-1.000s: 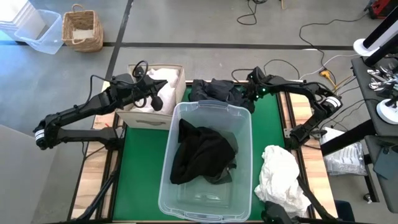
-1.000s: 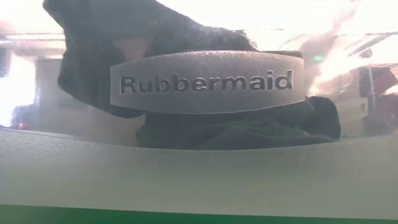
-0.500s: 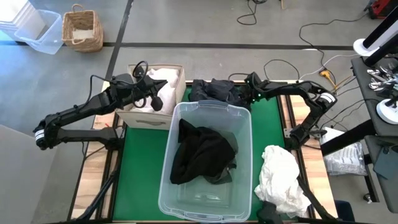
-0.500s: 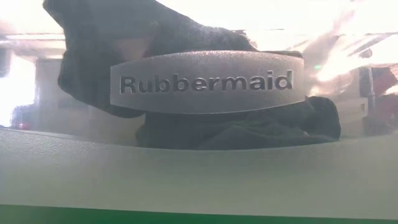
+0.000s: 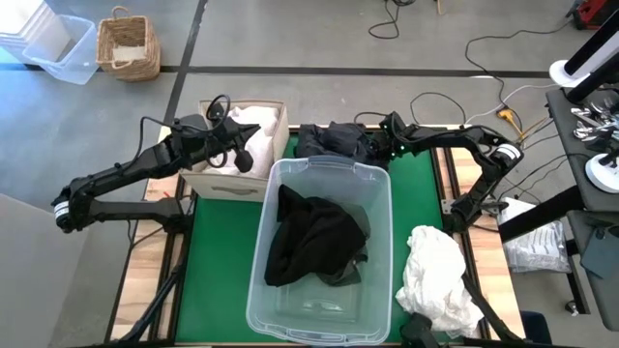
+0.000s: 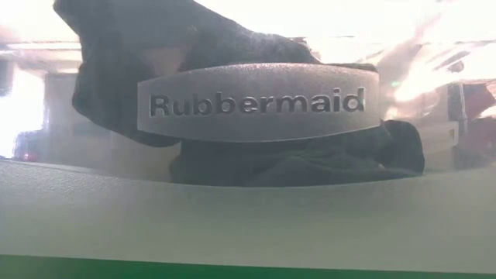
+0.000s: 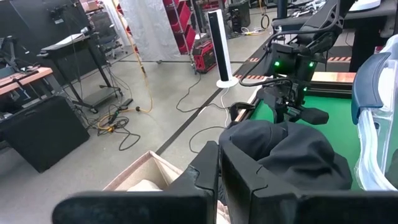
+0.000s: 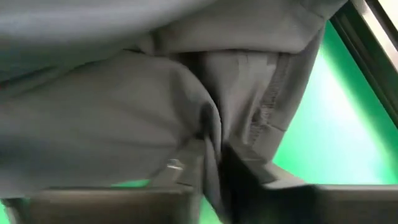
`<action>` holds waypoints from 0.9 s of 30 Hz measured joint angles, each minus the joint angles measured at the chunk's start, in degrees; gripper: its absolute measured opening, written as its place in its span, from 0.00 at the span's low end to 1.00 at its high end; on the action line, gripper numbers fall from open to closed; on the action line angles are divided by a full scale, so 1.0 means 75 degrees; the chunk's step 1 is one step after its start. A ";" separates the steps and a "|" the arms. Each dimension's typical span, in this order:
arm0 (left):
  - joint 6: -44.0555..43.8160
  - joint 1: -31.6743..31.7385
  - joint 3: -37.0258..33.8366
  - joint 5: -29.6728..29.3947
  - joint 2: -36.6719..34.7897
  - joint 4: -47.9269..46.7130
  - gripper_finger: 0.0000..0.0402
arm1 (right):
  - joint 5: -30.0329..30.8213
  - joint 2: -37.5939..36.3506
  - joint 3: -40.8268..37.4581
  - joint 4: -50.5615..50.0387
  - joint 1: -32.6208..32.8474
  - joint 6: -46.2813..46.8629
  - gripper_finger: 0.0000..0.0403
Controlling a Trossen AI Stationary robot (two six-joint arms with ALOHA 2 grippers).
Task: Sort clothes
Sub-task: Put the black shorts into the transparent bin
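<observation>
A dark grey garment (image 5: 334, 141) lies bunched on the green mat at the table's far edge, and my right gripper (image 5: 381, 147) is shut on its right side. A black garment (image 5: 314, 237) lies inside the clear tub (image 5: 372, 290) at the middle of the table. Through the tub's near wall it shows as the black garment (image 6: 232, 46) in the low view. A white garment (image 5: 440, 275) is heaped on the mat at the near right. More white cloth (image 5: 253, 124) fills the beige box (image 5: 218, 179). My left gripper (image 5: 242, 155) hovers shut over that box. My right gripper pinches a raised fold of the dark grey garment (image 8: 208, 124) between its two fingers, near a stitched hem. The fingers come from the table's right, slanting down. The rest of the garment lies slack on the mat.
The clear tub takes up the mat's middle, with bare green mat (image 5: 222, 271) to its left. The beige box stands at the far left corner. Off the table, a wicker basket (image 5: 129, 46) and a plastic bin (image 5: 58, 48) sit on the floor.
My right gripper has come down onto the right side of the dark grey garment. The garments and the tub lie as before.
</observation>
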 joint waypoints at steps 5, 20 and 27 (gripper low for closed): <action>-0.0056 -0.0003 -0.0017 0.0003 0.0000 -0.0009 0.00 | 0.0147 -0.0659 -0.0037 -0.0038 0.0000 -0.0156 0.03; -0.0090 -0.0001 -0.0038 0.0002 0.0000 -0.0003 0.00 | 0.0530 -0.4908 -0.0038 0.0108 -0.0020 0.1075 0.02; -0.0091 -0.0001 -0.0041 0.0003 0.0000 0.0000 0.00 | 0.0450 -0.6406 -0.0023 0.0984 -0.0020 0.2182 0.02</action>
